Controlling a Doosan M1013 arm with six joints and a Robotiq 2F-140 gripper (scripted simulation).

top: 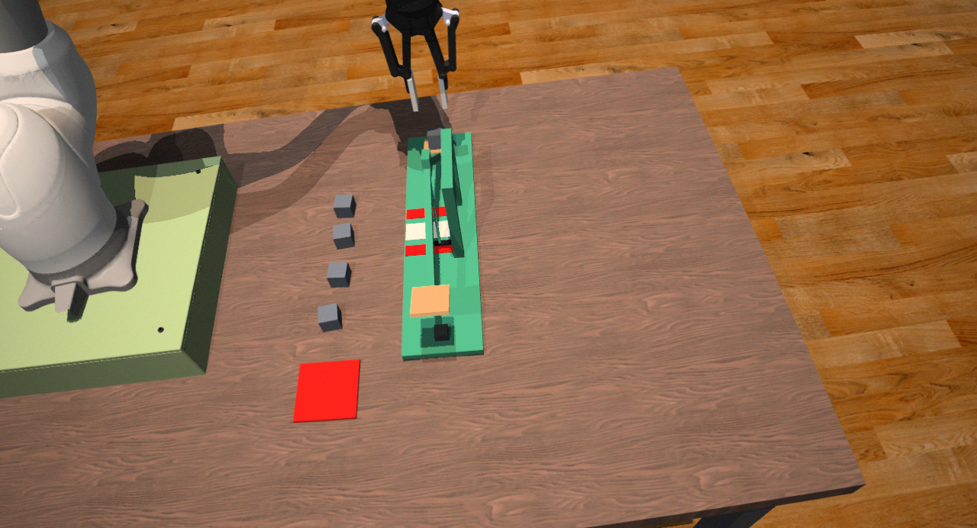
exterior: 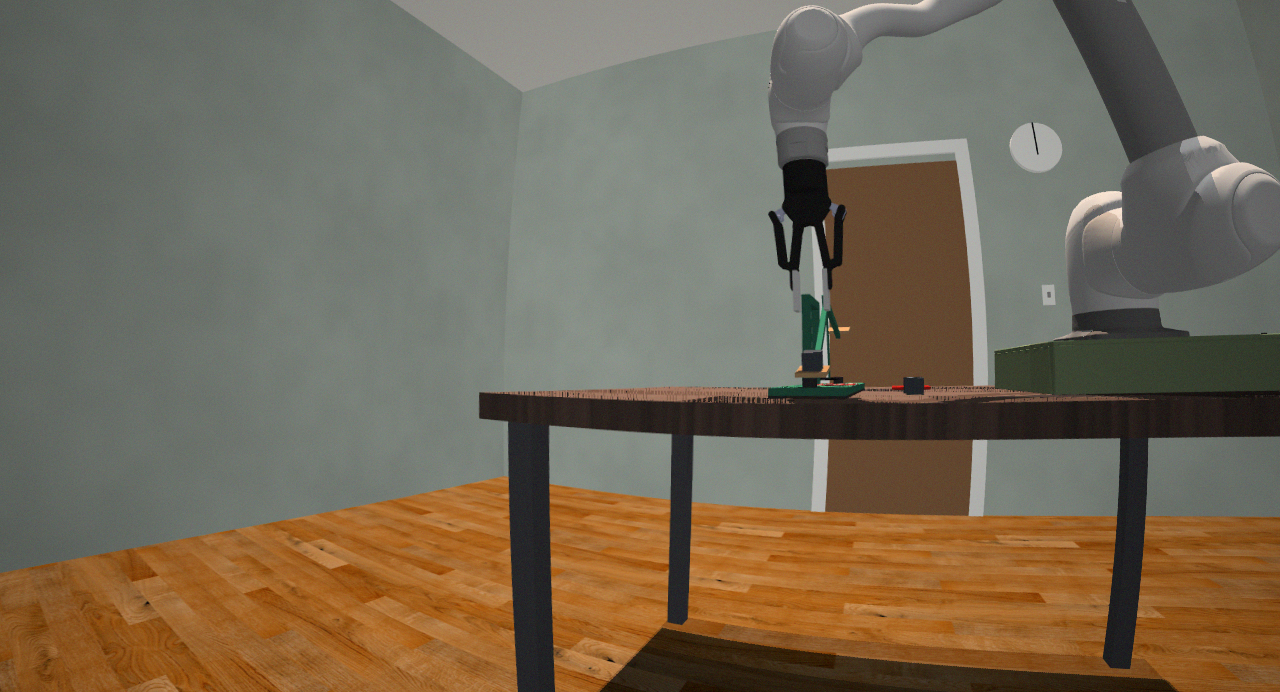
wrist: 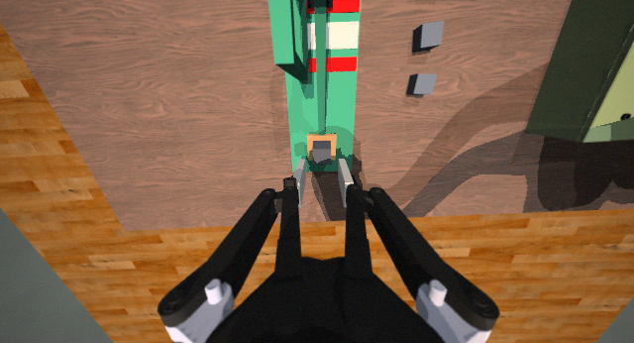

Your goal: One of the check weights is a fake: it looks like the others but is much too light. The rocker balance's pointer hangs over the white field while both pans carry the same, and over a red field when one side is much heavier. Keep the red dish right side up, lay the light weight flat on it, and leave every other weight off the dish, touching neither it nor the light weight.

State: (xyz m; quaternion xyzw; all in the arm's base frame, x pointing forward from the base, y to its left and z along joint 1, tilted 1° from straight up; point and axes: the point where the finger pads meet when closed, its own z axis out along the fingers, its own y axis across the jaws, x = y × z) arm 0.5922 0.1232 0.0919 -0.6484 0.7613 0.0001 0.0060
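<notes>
brown wood-grain table (top: 614, 285) (exterior: 895, 419) (wrist: 188, 110): long green rocker balance (top: 443, 344) (exterior: 787, 391) (wrist: 342, 105), flat square red dish (top: 326, 391) (exterior: 897, 386), four grey cube weights in a row, pale-green box-shaped base (top: 163, 265) (exterior: 1163, 366) (wrist: 560, 85).

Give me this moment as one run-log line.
pincer: open, raised | one weight: on far pan | near pan: bare, higher | four weights: on table | red dish: unloaded
</notes>
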